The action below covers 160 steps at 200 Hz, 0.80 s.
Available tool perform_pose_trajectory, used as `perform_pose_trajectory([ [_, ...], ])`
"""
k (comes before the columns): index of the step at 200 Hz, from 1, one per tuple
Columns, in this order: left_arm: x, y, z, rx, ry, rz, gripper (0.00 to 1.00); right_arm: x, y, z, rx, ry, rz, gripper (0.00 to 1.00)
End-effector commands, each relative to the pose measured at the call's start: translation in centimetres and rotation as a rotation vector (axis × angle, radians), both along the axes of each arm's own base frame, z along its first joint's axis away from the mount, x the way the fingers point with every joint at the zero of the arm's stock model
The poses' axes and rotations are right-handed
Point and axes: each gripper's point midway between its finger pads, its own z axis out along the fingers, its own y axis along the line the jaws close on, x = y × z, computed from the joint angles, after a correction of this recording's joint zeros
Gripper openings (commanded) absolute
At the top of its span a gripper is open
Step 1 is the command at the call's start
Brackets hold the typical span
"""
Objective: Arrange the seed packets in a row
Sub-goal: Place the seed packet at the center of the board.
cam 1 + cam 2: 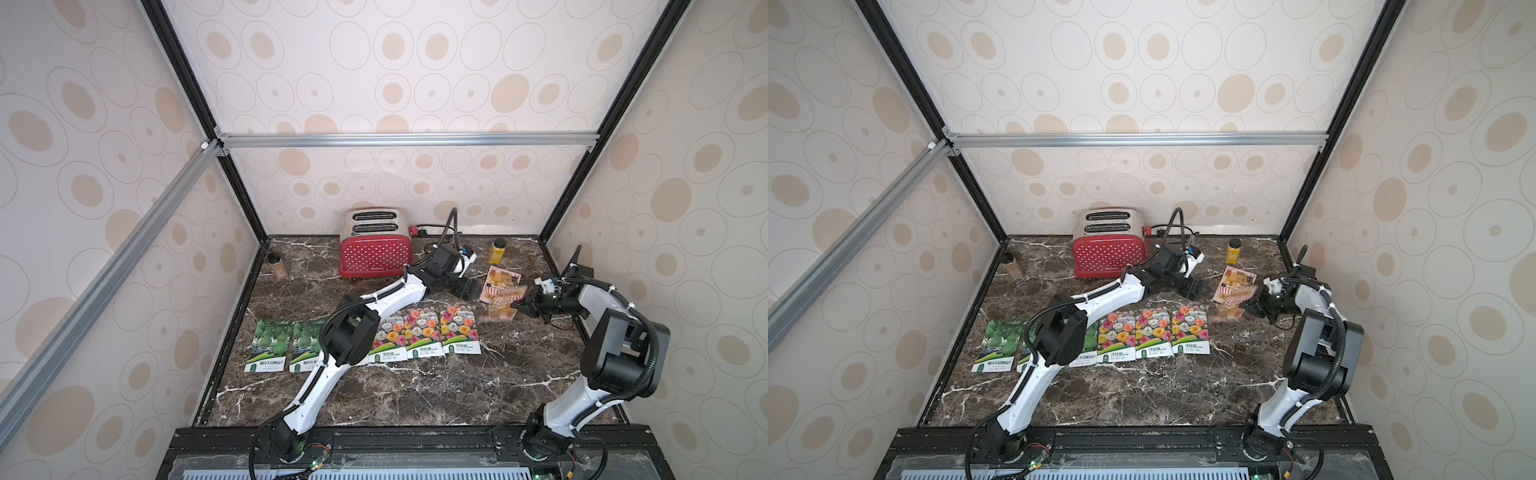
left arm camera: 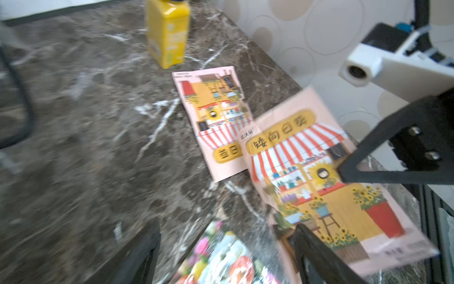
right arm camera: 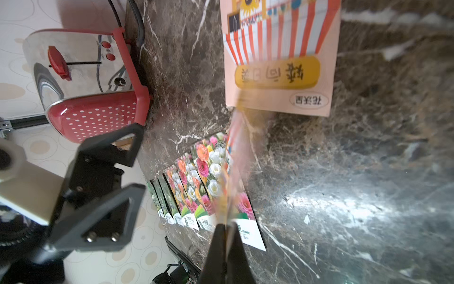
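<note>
Item: peach shop-print seed packet [image 2: 319,196], was held off the table [image 1: 415,395] over its right half, toward the far edge, pinched by one edge in the clenched right pincer [image 1: 515,308]. It was judged best lowered flat just beside the end flower-print packet [image 1: 459,330], edges aligned, no overlap. Left pincer [image 1: 467,293]: was spread wide, nothing held.
</note>
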Motion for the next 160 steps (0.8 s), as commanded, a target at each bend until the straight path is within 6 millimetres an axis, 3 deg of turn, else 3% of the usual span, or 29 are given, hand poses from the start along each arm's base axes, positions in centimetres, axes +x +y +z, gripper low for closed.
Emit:
perform_pose_trajectory([
  [1,1.7,2.8,6.1,-0.040,-0.142,0.042,0.86,-2.1,1.1,0.3,-0.006,0.006,0.035,0.00],
  [49,1.5,4.6,7.7,-0.029,-0.181,0.071,0.86,-3.8,0.7,-1.5,-0.070,0.101,0.036,0.00],
  [100,1.7,4.8,9.3,-0.044,-0.198,0.066,0.86,-6.3,-2.2,-4.8,-0.284,0.304,0.051,0.00],
  [128,1.7,4.7,9.4,-0.039,-0.200,0.061,0.86,-7.2,-4.0,-6.2,-0.415,0.418,0.081,0.00],
  [160,1.8,4.7,8.6,-0.036,-0.181,0.060,0.86,-6.8,-5.0,-6.7,-0.500,0.463,0.113,0.00],
])
